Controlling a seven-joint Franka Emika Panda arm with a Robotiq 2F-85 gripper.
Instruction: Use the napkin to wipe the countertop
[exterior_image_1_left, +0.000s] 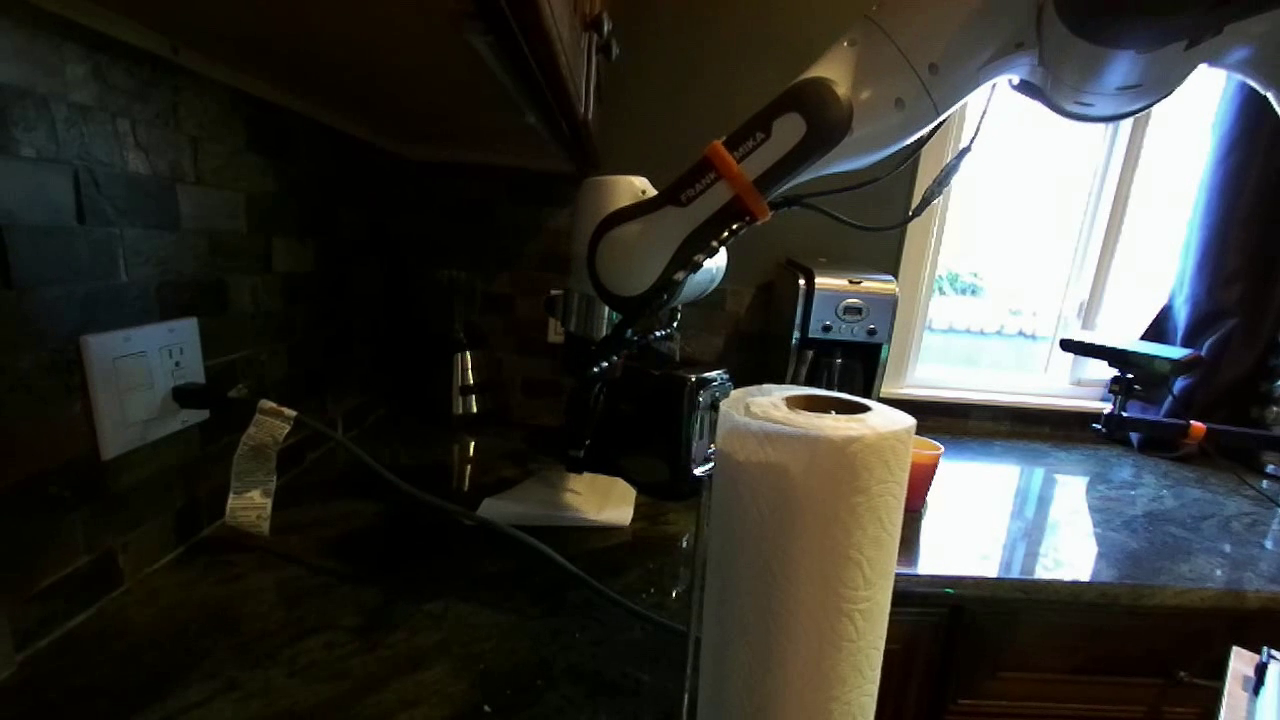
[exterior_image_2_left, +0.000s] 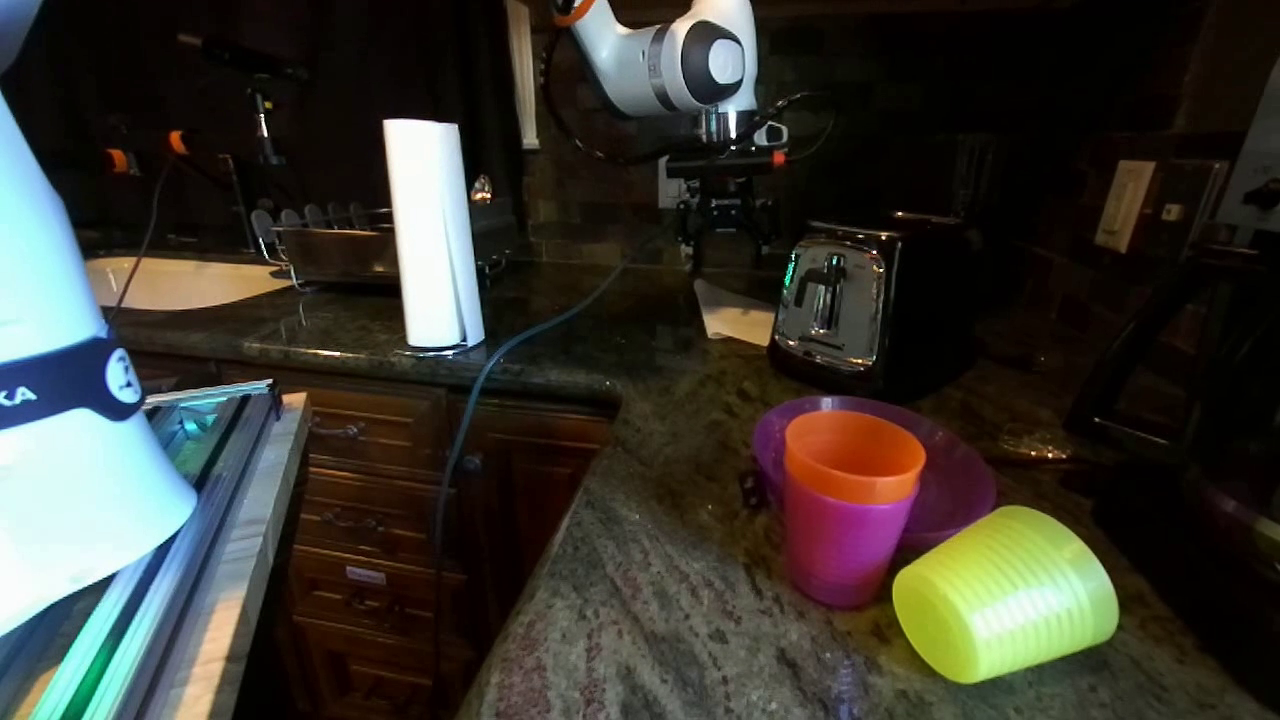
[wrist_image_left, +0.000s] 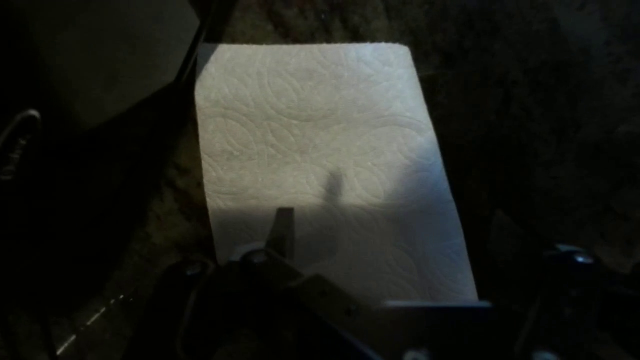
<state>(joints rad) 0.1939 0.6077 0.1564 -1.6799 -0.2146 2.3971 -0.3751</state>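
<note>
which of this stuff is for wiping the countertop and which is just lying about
For the wipe:
napkin, lying on the countertop
countertop, the surface to wipe
gripper, open, above the napkin

Just lying about:
toaster
paper towel roll
yellow-green cup, on its side
pink cup
orange cup
purple bowl
coffee maker

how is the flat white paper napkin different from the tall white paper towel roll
Pose: the flat white paper napkin lies on the dark polished stone countertop, while the tall white paper towel roll stands upright. Shape: the napkin is a thin sheet; the roll is a thick, hollow-centred cylinder. Place: the napkin lies beside the black and silver toaster; the roll stands near the countertop's edge. Shared: both are white and embossed.
</note>
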